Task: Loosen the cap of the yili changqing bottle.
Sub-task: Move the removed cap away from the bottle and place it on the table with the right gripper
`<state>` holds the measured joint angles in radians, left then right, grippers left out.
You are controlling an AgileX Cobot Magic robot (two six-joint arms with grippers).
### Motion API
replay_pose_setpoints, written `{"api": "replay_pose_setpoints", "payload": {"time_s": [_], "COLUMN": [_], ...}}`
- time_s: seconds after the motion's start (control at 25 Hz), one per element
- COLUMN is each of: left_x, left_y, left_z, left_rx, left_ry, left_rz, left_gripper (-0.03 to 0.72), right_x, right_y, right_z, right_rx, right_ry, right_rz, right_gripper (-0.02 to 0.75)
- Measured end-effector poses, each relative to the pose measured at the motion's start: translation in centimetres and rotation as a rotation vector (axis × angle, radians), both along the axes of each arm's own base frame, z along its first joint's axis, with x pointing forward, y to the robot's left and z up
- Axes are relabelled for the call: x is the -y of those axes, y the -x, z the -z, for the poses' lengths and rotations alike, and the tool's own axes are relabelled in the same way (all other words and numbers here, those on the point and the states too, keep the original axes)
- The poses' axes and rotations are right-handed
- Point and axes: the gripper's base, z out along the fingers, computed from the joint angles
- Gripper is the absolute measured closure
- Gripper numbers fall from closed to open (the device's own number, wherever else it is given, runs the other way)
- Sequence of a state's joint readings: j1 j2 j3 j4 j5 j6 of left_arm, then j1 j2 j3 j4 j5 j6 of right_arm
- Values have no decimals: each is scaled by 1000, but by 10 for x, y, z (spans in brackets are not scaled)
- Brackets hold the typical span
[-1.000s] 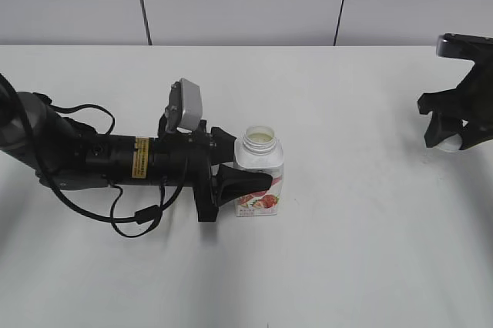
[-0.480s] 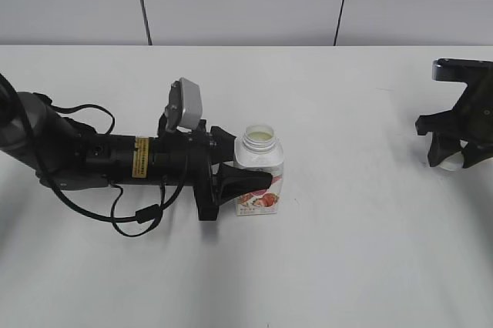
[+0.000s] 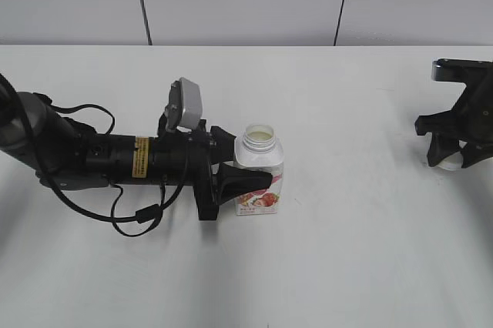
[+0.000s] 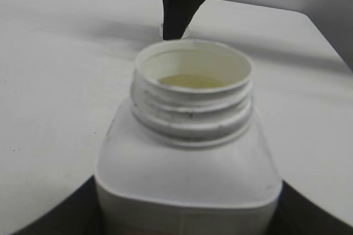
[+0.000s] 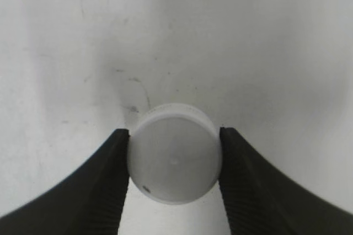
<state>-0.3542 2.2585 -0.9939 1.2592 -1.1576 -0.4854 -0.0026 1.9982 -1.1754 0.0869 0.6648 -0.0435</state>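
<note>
The yili changqing bottle (image 3: 259, 172) stands upright mid-table, white with a strawberry label, its threaded neck open and uncapped; pale liquid shows inside in the left wrist view (image 4: 190, 152). My left gripper (image 3: 245, 183) is shut on the bottle's body from the left. The round white cap (image 5: 174, 160) is off the bottle, between the fingers of my right gripper (image 5: 174, 163), just above or on the table at the far right (image 3: 448, 160). My right gripper (image 3: 451, 155) is shut on the cap.
The white table (image 3: 347, 251) spreads around the bottle. The left arm with its cables (image 3: 108, 162) lies along the table on the left. A grey panelled wall (image 3: 246, 1) stands behind the far edge.
My right gripper has lowered with the cap at the far right and come to rest near the table. The left gripper and the bottle have not moved.
</note>
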Motion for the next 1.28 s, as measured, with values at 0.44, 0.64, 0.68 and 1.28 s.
{"api": "replay_pose_setpoints", "payload": {"time_s": [0.44,0.64,0.68,1.28], "left_x": [0,0,0,0], "left_y": [0,0,0,0], "left_z": [0,0,0,0], "left_rx": [0,0,0,0], "left_ry": [0,0,0,1], "left_rz": [0,0,-1,-1], "left_gripper": [303,303,303,304], "right_x": [0,0,0,0], "right_y": [-1,-1,-1,-2], "right_z": [0,0,0,-2], "right_rx": [7,7,7,10], "right_ry": [3,3,3,-3], "right_rz": [-1,-1,-1,6], "right_gripper": [346,323,303,234]}}
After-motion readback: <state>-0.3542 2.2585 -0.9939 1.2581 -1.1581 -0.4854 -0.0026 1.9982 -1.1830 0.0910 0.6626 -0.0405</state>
